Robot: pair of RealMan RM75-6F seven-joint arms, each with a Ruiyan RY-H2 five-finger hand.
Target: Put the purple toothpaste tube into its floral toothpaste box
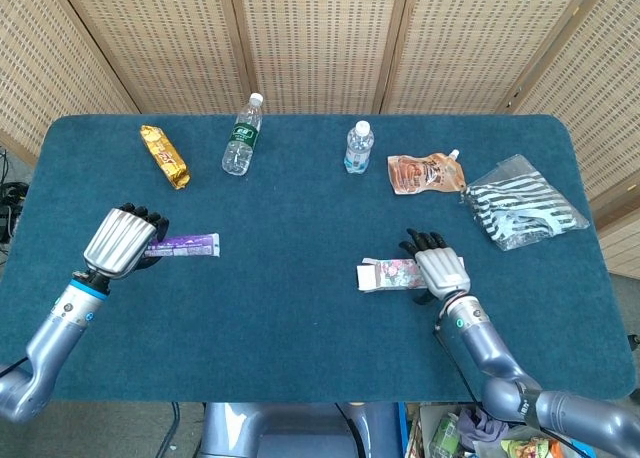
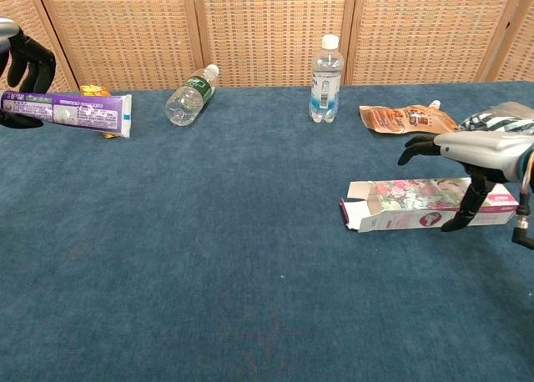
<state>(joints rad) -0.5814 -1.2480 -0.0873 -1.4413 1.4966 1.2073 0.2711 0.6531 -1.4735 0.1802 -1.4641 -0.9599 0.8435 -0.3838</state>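
Observation:
My left hand (image 1: pixel 125 240) grips the purple toothpaste tube (image 1: pixel 185 244) by its left end and holds it level above the table's left side; in the chest view the purple toothpaste tube (image 2: pixel 71 113) points right from the left hand (image 2: pixel 21 61). The floral toothpaste box (image 1: pixel 390 274) lies flat right of centre, its open flap end facing left. My right hand (image 1: pixel 440 268) hovers over the box's right end. In the chest view the right hand (image 2: pixel 476 153) has its fingers spread above the floral box (image 2: pixel 409 207) and its thumb touches the front face.
A water bottle (image 1: pixel 241 135) lies at the back, and a small bottle (image 1: pixel 359 147) stands upright near it. A gold snack bar (image 1: pixel 164 156) sits back left. An orange pouch (image 1: pixel 425 174) and a striped bag (image 1: pixel 520 203) lie back right.

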